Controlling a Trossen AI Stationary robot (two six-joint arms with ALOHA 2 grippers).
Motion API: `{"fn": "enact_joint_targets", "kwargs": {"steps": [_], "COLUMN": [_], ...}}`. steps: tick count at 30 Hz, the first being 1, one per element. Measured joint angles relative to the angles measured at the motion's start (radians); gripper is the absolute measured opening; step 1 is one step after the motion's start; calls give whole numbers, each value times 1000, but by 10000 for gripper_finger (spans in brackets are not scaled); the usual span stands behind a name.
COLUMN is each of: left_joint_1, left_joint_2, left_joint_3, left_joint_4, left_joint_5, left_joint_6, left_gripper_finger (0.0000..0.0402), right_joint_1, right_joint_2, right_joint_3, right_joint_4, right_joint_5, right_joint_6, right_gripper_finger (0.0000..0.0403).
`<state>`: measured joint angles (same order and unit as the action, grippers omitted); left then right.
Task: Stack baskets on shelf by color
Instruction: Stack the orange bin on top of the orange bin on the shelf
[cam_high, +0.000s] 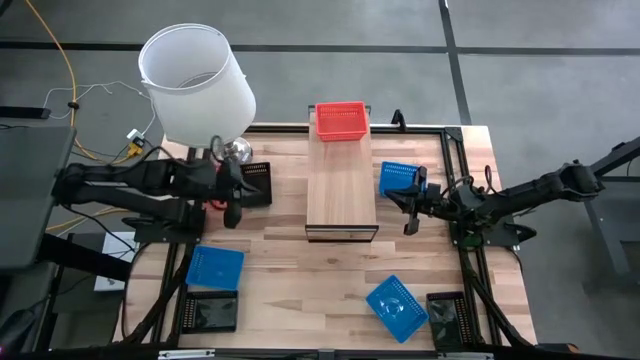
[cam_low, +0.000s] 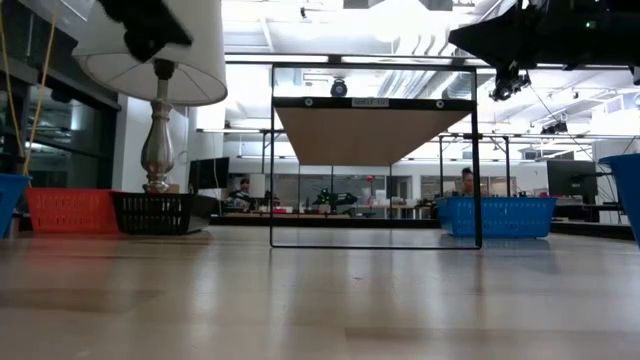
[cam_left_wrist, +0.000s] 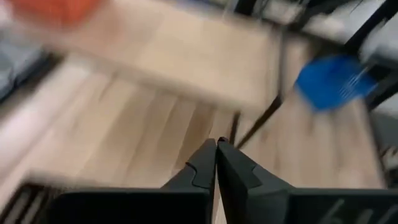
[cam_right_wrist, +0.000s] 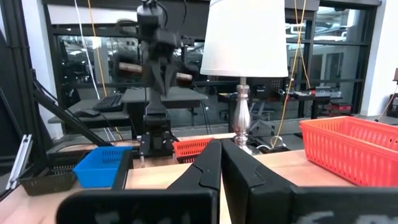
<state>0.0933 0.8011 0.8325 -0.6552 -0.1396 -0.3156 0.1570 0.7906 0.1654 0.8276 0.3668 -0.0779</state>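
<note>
The shelf (cam_high: 340, 190) stands mid-table, and one red basket (cam_high: 341, 120) sits on its far end. A blue basket (cam_high: 398, 177) rests on the table right of the shelf, with two more blue baskets (cam_high: 215, 267) (cam_high: 396, 304) nearer the front. One black basket (cam_high: 256, 183) lies by the lamp, and two more black baskets (cam_high: 210, 311) (cam_high: 447, 318) lie at the near corners. A second red basket (cam_right_wrist: 189, 148) sits under the left arm. My left gripper (cam_left_wrist: 216, 144) is shut and hovers left of the shelf. My right gripper (cam_right_wrist: 221, 144) is shut and hovers right of it, beside the blue basket.
A lamp with a white shade (cam_high: 196, 80) stands at the table's far left, close to the left arm. Dark frame rails (cam_high: 462, 160) run along the table's right side. Bare wood (cam_high: 300, 275) lies in front of the shelf, between the near baskets.
</note>
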Motion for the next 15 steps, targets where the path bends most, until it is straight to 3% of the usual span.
{"fn": "enact_joint_targets", "kwargs": {"steps": [4, 11, 15], "left_joint_1": [-11, -65, -91], "left_joint_2": [57, 127, 162], "left_joint_3": [14, 15, 15], "left_joint_4": [-204, -466, -599], "left_joint_5": [10, 131, 107], "left_joint_6": [-95, -211, -257], "left_gripper_finger": [24, 93, 127], "right_joint_1": [0, 0, 0], "right_joint_2": [0, 0, 0], "right_joint_3": [0, 0, 0], "right_joint_4": [0, -1, 0], "right_joint_5": [0, 0, 1], "right_joint_6": [3, 28, 29], "right_gripper_finger": [0, 0, 0]}}
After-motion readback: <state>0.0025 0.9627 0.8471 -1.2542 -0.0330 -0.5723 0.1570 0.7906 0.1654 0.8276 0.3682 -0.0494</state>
